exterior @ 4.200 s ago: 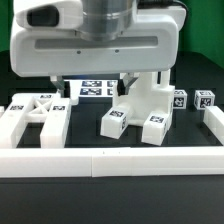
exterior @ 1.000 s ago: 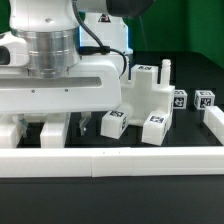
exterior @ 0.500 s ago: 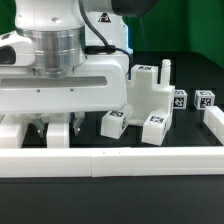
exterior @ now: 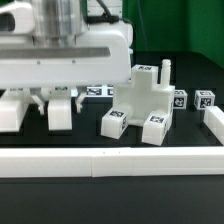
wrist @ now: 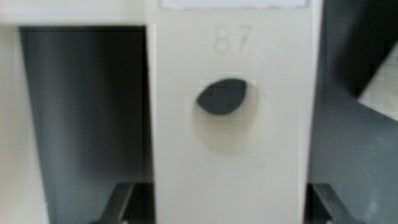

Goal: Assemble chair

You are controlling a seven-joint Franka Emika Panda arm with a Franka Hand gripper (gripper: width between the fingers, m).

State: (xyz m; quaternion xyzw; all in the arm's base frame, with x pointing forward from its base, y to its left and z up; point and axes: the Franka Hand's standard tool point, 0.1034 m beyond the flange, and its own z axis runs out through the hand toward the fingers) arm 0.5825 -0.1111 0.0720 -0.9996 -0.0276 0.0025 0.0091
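My gripper (exterior: 58, 97) hangs at the exterior view's left, its fingers on both sides of a white chair part (exterior: 61, 113) that hangs just above the table. A second leg of the same part (exterior: 12, 112) shows further left. In the wrist view the part is a flat white bar with a dark round hole (wrist: 222, 97), and it sits between my gripper's (wrist: 226, 205) dark fingers (wrist: 125, 203). A joined white chair block with tags (exterior: 145, 100) stands in the middle of the exterior view.
Two small tagged white blocks (exterior: 180, 99) (exterior: 204, 99) stand at the exterior view's right. The long white border rail (exterior: 110, 163) runs along the front, with another rail piece (exterior: 213, 124) at the right. Part of the marker board (exterior: 97, 92) shows behind.
The gripper has risen and the white chair part has come up with it, off the table. Earlier the arm moved from the middle over to the exterior view's left.
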